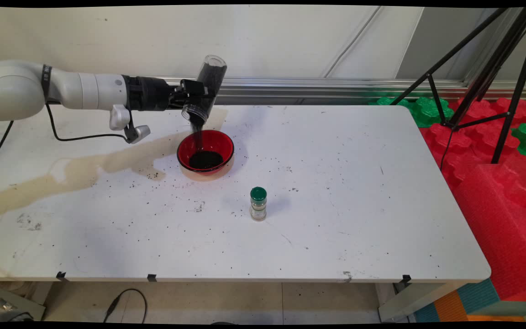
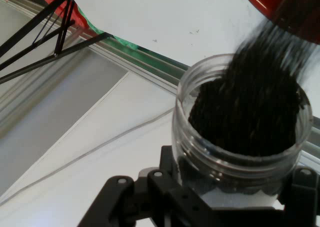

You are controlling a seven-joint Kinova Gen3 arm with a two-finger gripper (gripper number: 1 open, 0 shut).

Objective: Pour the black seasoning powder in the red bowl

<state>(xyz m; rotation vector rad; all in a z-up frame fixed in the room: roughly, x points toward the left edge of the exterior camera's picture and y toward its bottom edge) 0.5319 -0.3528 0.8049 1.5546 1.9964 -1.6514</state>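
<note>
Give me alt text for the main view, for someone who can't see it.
The gripper holds a clear jar tipped mouth-down, pouring dark grains into a red bowl on a white table. A small green-capped bottle stands upright, apart from the bowl, with grains scattered about and the arm's brownish shadow nearby.

You see the jar [image 1: 205, 89] tipped in the gripper [image 1: 193, 95] above the bowl's [image 1: 205, 153] far left rim, grains [image 1: 204, 159] in the bowl, and the spice bottle [image 1: 258, 204] standing near-right of it on the table [image 1: 359, 192].
</note>
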